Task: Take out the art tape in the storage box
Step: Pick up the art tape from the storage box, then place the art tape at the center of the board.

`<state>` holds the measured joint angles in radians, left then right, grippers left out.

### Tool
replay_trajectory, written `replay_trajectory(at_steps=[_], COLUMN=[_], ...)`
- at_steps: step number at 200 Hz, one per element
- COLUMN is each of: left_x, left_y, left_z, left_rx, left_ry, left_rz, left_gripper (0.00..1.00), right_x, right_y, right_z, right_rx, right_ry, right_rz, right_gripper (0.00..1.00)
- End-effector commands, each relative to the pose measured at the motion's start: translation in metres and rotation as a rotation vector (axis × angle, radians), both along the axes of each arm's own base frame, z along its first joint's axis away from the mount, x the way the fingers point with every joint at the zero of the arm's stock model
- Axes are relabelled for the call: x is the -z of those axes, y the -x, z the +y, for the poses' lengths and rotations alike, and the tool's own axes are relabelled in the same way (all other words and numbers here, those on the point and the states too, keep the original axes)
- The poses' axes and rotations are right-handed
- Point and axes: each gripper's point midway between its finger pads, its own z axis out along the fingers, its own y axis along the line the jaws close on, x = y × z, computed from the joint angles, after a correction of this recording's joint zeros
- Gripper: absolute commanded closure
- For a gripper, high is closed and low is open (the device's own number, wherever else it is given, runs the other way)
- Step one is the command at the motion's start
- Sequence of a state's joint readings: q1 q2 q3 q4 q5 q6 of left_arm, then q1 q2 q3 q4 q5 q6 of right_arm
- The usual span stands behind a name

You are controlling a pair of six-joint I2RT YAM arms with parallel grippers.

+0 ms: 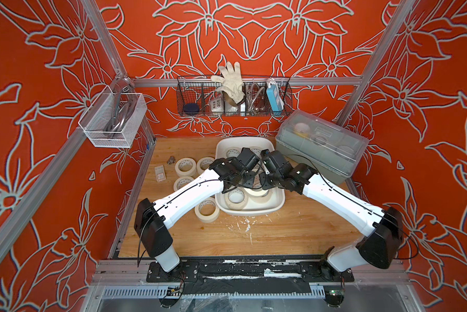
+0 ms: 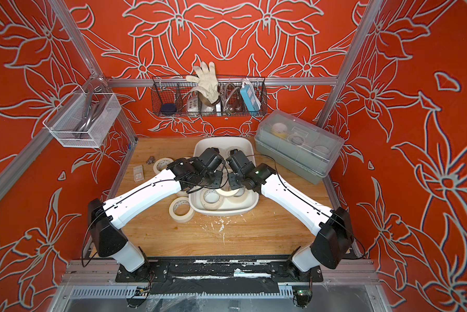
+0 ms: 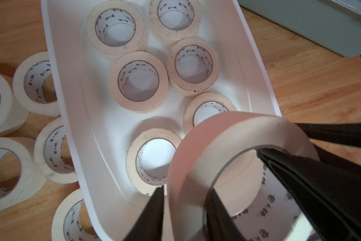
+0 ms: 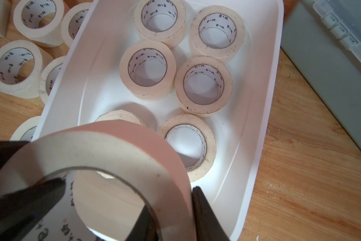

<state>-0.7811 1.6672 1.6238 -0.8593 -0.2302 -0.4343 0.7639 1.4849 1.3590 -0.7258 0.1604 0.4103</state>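
The step in hand looks like a handover above the storage box (image 1: 251,212). The held roll (image 3: 227,135) of art tape hangs tilted over the box, pinched through its wall from two sides. The right hand (image 4: 171,200) is clamped on it, one finger inside the core. The left hand (image 3: 186,194) appears closed on the opposite wall in the same way. Both forearms reach inward and meet over the box, wrists bent down. Six boxed rolls (image 3: 138,81) lie flat inside, and the removed rolls (image 1: 185,165) sit on the surface (image 1: 281,237) on the left arm's side. Next, the right hand should probably let go so the left can carry the roll out
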Motion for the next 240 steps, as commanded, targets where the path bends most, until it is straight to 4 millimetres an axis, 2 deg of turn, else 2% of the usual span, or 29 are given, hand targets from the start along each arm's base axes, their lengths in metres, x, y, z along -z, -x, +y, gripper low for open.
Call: replay_trajectory(at_steps=[1,15,41,54,76,116,142,162,178,189,209,240], left_x=[0.004,0.004,-0.001,-0.005,-0.008,-0.006,0.0,0.013,0.027,0.038,0.062,0.096], left_y=[-0.001,-0.002,-0.004,-0.006,-0.01,-0.013,-0.005,0.013,0.039,0.056,0.077,0.101], left_z=[0.002,0.001,0.005,0.012,0.032,0.097,0.155,0.208,0.254,0.277,0.302,0.32], left_rx=[-0.012,-0.016,-0.041,-0.079,-0.158,-0.374,-0.567,-0.79,-1.027,-1.158,-1.31,-1.429], left_ry=[-0.036,-0.035,-0.031,-0.03,-0.019,0.093,0.157,0.141,0.077,0.06,0.085,0.185], left_rz=[0.013,0.013,-0.008,-0.024,-0.034,-0.018,-0.021,-0.019,-0.016,0.012,0.072,0.092], left_gripper=[0.8,0.87,0.95,1.0,1.0,1.0,1.0,1.0,1.0,1.0,1.0,1.0], right_x=[-0.019,-0.02,-0.022,-0.021,-0.024,-0.033,-0.033,-0.032,-0.028,-0.025,-0.02,-0.014], right_y=[0.002,0.004,0.006,0.006,0.008,0.013,0.015,0.016,0.016,0.016,0.016,0.016], right_z=[-0.004,-0.004,-0.005,-0.006,-0.005,-0.004,-0.004,-0.004,-0.002,0.0,0.002,0.004], right_rx=[0.013,0.011,0.006,0.011,0.012,0.014,0.014,0.013,0.007,0.003,-0.002,-0.003], right_ry=[-0.034,-0.042,-0.061,-0.061,-0.084,-0.159,-0.186,-0.185,-0.185,-0.186,-0.187,-0.179], right_rz=[-0.049,-0.053,-0.063,-0.061,-0.057,-0.079,-0.082,-0.077,-0.065,-0.057,-0.04,-0.025], right_gripper=[0.85,0.78,0.56,0.52,0.46,0.42,0.41,0.41,0.41,0.41,0.41,0.41])
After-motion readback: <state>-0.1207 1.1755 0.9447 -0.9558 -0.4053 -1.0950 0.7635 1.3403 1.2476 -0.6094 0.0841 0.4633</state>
